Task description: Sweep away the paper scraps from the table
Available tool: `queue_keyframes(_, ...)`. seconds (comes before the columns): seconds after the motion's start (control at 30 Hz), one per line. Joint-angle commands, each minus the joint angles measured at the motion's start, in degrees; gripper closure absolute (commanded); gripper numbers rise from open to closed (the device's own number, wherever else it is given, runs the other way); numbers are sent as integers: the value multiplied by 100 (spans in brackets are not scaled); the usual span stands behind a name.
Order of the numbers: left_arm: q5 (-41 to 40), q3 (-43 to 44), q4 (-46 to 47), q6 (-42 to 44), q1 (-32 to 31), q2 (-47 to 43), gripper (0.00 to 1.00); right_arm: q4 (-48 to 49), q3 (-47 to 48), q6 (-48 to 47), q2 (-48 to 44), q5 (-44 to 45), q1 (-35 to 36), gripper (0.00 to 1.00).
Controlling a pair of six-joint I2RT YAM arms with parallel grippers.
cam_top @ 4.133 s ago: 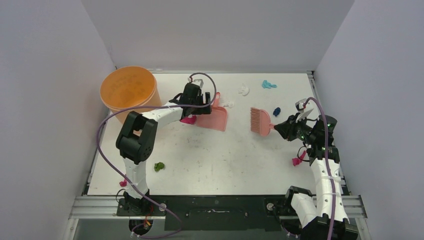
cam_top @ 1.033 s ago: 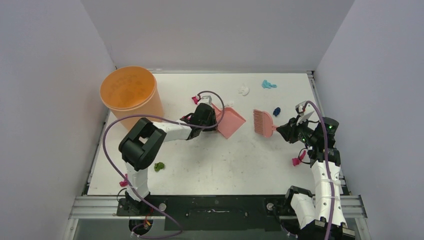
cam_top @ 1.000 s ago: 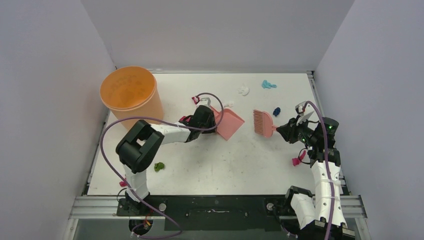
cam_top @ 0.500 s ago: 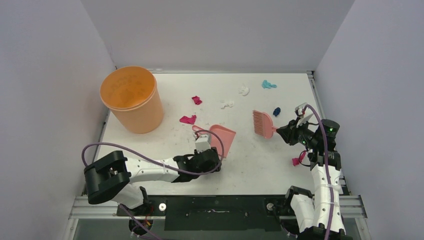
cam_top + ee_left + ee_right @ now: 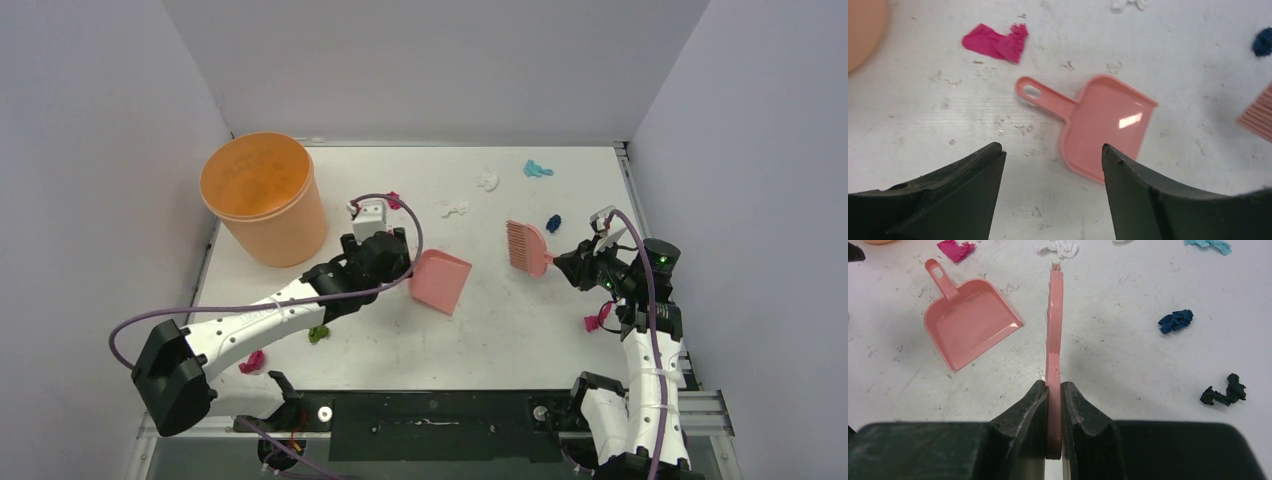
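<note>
My left tool [image 5: 1051, 148] hangs spread near the dustpan [image 5: 1104, 131], gripping nothing. I should lower it squarely onto the handle [image 5: 1042, 96]. The right tool [image 5: 1054, 388] pinches the brush [image 5: 1054, 325] — the paper scraps [image 5: 1175, 321] lie scattered on the tabletop [image 5: 500, 330].

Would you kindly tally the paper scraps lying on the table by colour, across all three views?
Magenta scraps: 4 (one shows only in the wrist views)
White scraps: 2
Teal scrap: 1
Dark blue scrap: 1
Black scrap: 1 (right wrist view only)
Green scrap: 1
Total: 10
</note>
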Motion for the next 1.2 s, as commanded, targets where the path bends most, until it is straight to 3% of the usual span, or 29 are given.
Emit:
queue_keyframes(0.0,655,-448,845,367,859,-313,30,195,215,-94,-51,-152,-49,95)
queue_keyframes(0.27,1978,-588,2354,164,2064,850,34,166,230,-140,-5,-150,-49,95)
queue_keyframes(0.4,2272,-746,3285,-67,2200,1383,30,162,225,-162,-13,-143,-49,95)
queue_keyframes(0.6,2312,-584,3521,-128,2275,1963,30,145,226,-200,18,-141,-51,95)
queue_keyframes(0.73,2679,-510,3650,76,2326,2283,37,138,226,-218,44,-151,-50,95)
queue_keyframes(0.93,3080,-875,4133,-42,2327,2260,50,126,239,-241,63,-152,-49,95)
queue_keyframes(1.17,2699,-1834,3938,-792,1974,1227,54,89,247,-293,64,-152,-49,95)
